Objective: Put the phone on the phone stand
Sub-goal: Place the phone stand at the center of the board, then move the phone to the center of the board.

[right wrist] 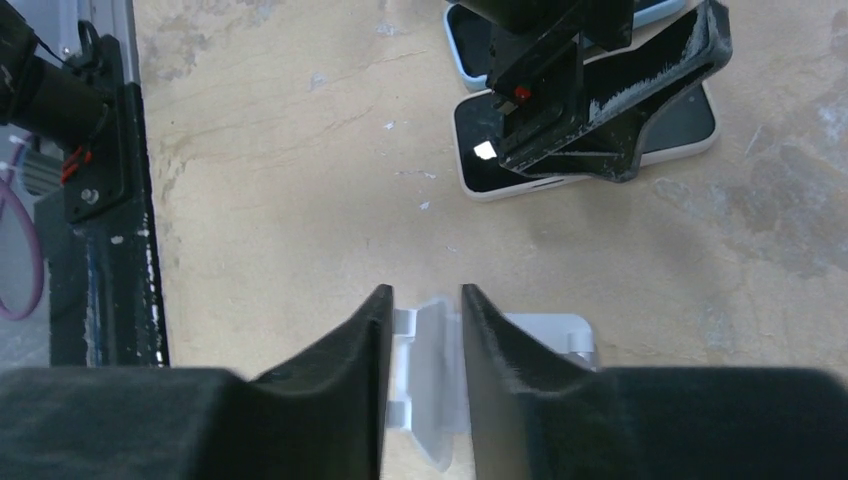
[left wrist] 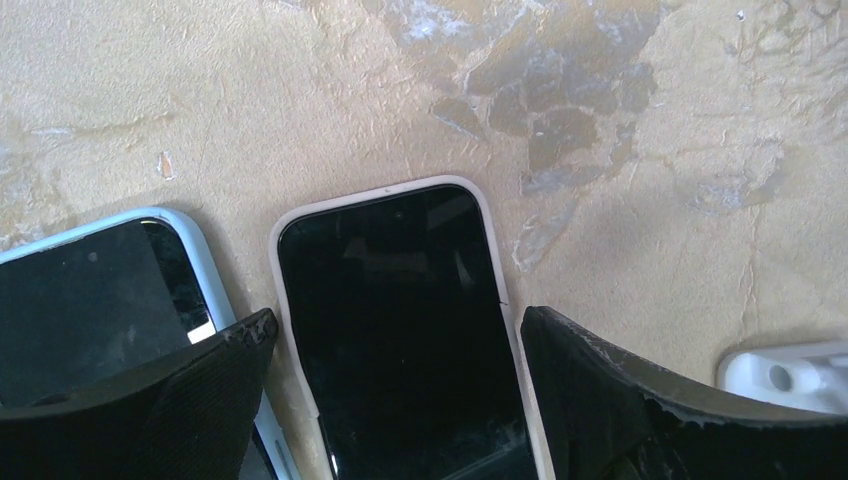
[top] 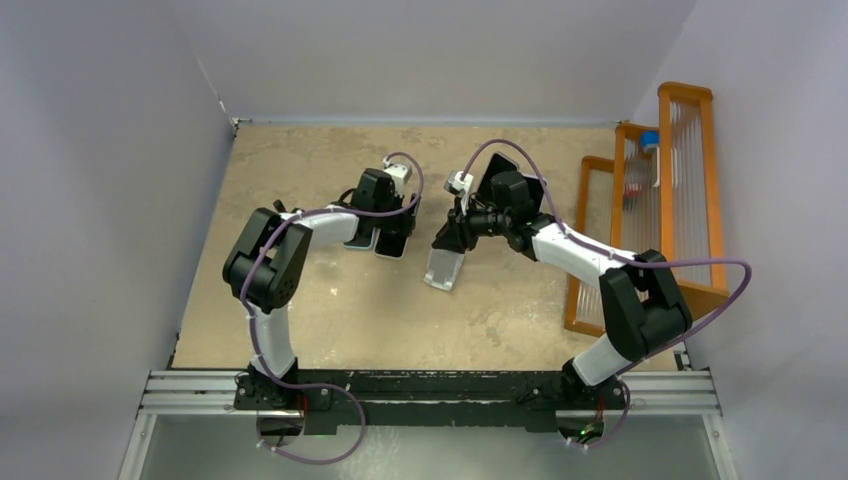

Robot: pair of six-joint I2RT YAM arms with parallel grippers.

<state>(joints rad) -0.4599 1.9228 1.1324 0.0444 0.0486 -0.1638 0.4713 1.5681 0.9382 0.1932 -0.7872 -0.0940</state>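
Left arm bends forward, its end effector (left wrist: 397, 318) wide open astride the phone (left wrist: 392, 260), empty. Right end effector (right wrist: 425, 293) stands narrowly parted around the phone stand (right wrist: 540, 335); grip unclear.

Phone (left wrist: 400, 340) flat on table (top: 330, 320), left of centre; 2nd phone (left wrist: 90, 300) just beside it on its left. Left gripper (left wrist: 398, 318) above the phone, one finger each side. Stand (top: 443, 268) to phones' right, nearer arm bases. Right gripper (right wrist: 425, 292) over it, stand's plate btwn its fingers. Rack (top: 670, 200) at table's right edge.
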